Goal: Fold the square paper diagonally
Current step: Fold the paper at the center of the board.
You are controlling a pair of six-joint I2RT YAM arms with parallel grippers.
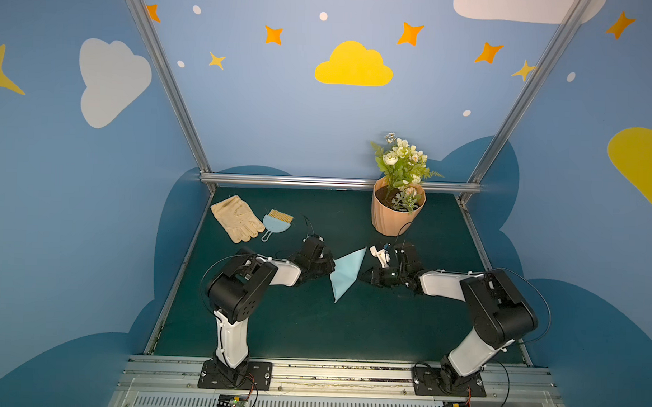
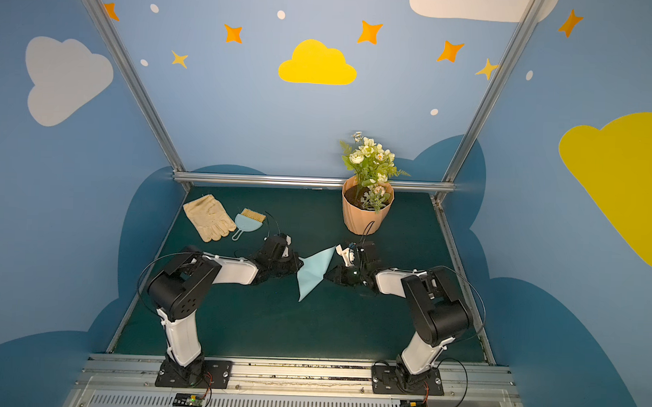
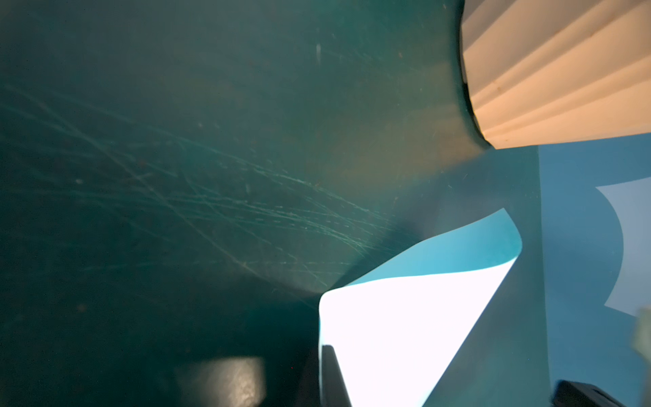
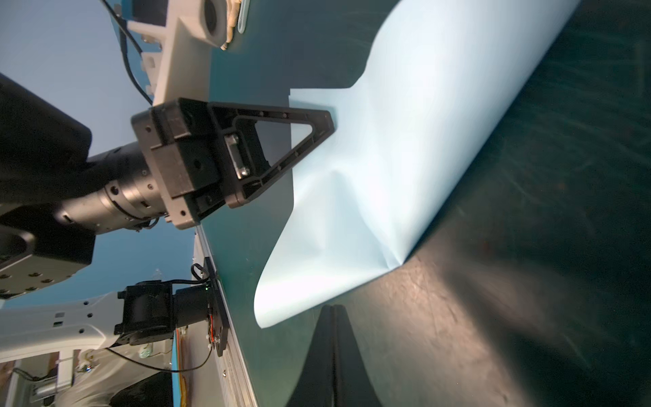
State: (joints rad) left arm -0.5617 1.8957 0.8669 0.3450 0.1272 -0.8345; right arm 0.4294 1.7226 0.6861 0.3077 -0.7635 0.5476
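Right pincer point(image 1: 363, 278) closed, empty, just right of the half-folded square paper point(image 1: 346, 274) at worktop point(image 1: 313, 323) centre, fold running front to back; left pincer point(image 1: 332, 266) closed, touching its opposite corner.

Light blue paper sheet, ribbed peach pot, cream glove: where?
Light blue paper sheet point(image 1: 346, 274): a top view, upper face.
Ribbed peach pot point(image 1: 393, 218): a top view, front wall.
Cream glove point(image 1: 231, 213): a top view, palm.

square paper point(image 1: 346, 274) on table point(image 1: 313, 323), pot point(image 1: 391, 218) behind, glove point(image 1: 234, 218) and dustpan point(image 1: 275, 225) back left
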